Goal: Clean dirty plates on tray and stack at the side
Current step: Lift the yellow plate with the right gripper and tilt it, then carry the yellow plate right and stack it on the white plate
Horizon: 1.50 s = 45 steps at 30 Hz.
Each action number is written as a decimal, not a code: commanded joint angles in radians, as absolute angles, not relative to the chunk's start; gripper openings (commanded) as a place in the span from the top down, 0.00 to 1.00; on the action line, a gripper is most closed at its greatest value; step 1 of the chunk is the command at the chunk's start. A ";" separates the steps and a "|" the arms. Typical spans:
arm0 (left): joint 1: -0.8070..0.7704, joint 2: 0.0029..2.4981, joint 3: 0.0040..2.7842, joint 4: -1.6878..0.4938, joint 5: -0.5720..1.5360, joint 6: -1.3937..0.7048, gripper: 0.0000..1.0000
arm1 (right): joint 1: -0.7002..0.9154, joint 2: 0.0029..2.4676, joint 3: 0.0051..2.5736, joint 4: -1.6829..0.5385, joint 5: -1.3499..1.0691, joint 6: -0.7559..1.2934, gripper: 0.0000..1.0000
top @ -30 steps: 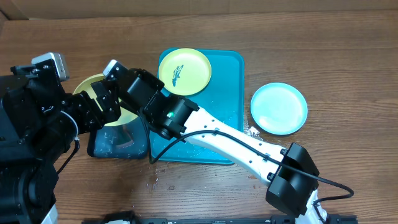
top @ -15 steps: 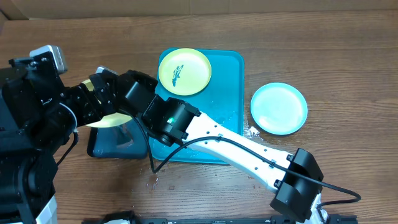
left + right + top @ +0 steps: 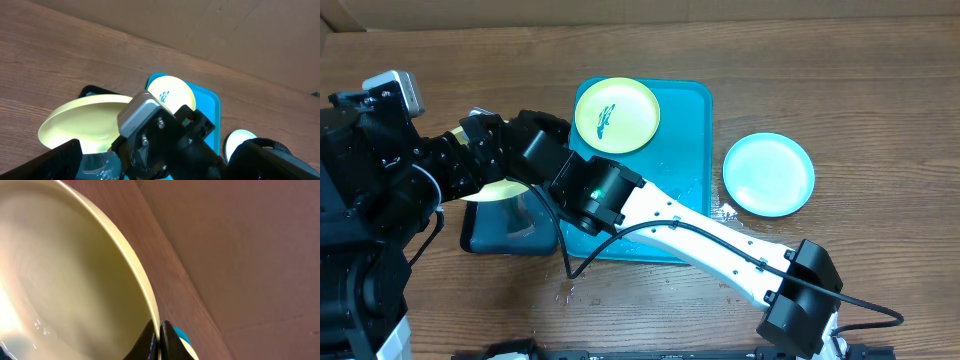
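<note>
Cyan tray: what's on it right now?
One yellow-green plate with a blue-green scribble lies on the tray, in its far left corner. The right arm, gripping a second plate, crosses the tray's near-left part, so anything beneath it is hidden.

The overhead camera looks straight down on the tabletop from high up, taking in both arms and the whole tray. The left wrist camera sits behind its jaws, looking forward and down at a slant. The right wrist camera looks along its jaws, very close; the yellow-green plate pinched between them fills the left half of its view. All 3 views share that plate; overhead and left wrist share the tray.
</note>
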<state>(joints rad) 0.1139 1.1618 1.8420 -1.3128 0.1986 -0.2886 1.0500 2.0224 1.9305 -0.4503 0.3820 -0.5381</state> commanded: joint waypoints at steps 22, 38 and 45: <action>0.111 1.176 1.834 -1.346 0.199 -0.257 0.00 | 1.061 1.911 1.959 -0.234 0.479 -0.611 0.96; 0.111 1.176 1.834 -1.346 0.199 -0.257 0.00 | 1.061 1.911 1.959 -0.167 0.580 -0.610 0.96; 0.111 1.176 1.834 -1.349 0.200 -0.258 0.00 | 1.048 1.911 1.959 -0.140 0.670 -0.588 0.96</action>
